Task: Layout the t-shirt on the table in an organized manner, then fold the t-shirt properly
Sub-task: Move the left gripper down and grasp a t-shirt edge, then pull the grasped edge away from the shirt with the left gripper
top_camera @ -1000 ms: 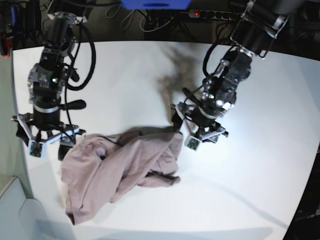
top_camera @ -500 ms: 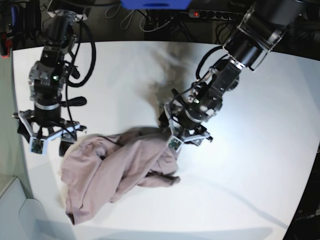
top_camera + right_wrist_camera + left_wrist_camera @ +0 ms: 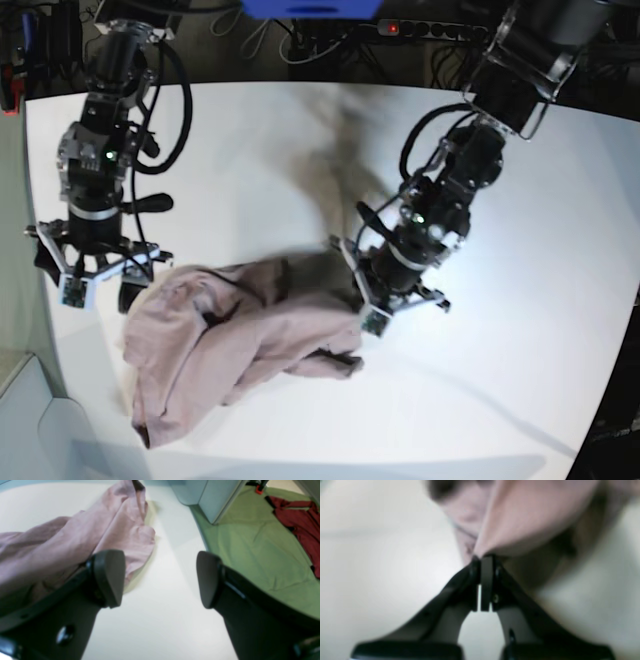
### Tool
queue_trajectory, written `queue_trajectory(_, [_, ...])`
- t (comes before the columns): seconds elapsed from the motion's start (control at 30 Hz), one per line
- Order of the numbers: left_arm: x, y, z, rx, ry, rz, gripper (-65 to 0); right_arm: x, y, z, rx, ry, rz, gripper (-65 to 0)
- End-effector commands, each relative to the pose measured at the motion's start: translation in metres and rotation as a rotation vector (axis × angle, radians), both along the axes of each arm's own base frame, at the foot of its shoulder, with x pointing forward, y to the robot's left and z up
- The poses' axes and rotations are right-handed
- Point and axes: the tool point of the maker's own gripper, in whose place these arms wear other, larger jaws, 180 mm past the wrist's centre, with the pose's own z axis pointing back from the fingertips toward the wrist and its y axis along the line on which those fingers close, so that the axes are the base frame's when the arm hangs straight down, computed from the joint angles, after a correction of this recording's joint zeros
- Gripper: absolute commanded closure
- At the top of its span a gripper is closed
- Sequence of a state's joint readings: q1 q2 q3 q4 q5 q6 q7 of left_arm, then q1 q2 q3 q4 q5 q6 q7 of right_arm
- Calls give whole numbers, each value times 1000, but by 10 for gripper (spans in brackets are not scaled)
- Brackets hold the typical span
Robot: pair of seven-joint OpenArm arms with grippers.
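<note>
Lying crumpled toward the near edge of the big white matte table (image 3: pixel 520 250), around 7 o'clock from the middle, is the dusty mauve short-sleeved cotton t-shirt (image 3: pixel 225 340), all bunched in folds rather than spread flat. Its lowest corner trails down toward the near-left rim.

At the shirt's 3 o'clock end sits the left gripper (image 3: pixel 372 310), black fingers pressed together with a pinch of the pink cloth caught between the tips. The wrist view is pretty blurry, but you can see the fabric fanning out from the closed tips (image 3: pixel 485 562), so that's a definite grab on the shirt's edge.

Over at the shirt's 10 o'clock corner hangs the right gripper (image 3: pixel 95 280), fingers spread wide. From its own camera one black pad (image 3: pixel 110 577) sits just beside the shirt's fold, the other out over bare table. Nothing's between them.

Off past the table edge on that side there's a green floor mat (image 3: pixel 255 552) with a dark red garment (image 3: pixel 300 522) lying on it.
</note>
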State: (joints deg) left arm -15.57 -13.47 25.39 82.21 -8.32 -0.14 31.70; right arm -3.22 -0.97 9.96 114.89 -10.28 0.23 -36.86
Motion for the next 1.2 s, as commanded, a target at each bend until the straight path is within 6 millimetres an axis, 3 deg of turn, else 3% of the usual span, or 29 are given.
queue_trajectory(0.0, [13,2,39,-47,-99,20,-4,4,-1,16,-18,-55,1,-449])
queue_trajectory(0.1, [17,16,103,-115,-213,67,-4,1,-1,12,-18,-44,1,-449])
queue_trajectory(0.17, [14,16,135,-174,-264,65,-4,1,0,12,-17,-43,3,-449])
queue_trajectory(0.27, [12,25,159,-255,-289,82,-4,1,1,12,-16,-43,6,-449])
queue_trajectory(0.37, [16,47,170,-304,-301,138,-4,1,0,12,-17,-43,5,-449])
queue_trajectory(0.6, [52,128,155,-290,-268,346,-4,1,1,11,-16,-42,8,-449])
queue_trajectory(0.73, [71,174,129,-286,-198,471,-4,1,8,8,13,-40,7,-449])
queue_trajectory(1.0, [105,231,59,-282,-53,646,-11,-3,30,-6,42,-5,51,-450])
queue_trajectory(1.07, [109,237,47,-286,3,672,-47,-7,30,-11,45,10,51,-450])
queue_trajectory(1.17, [107,244,45,-280,31,686,-198,-11,34,-17,47,29,61,-450])
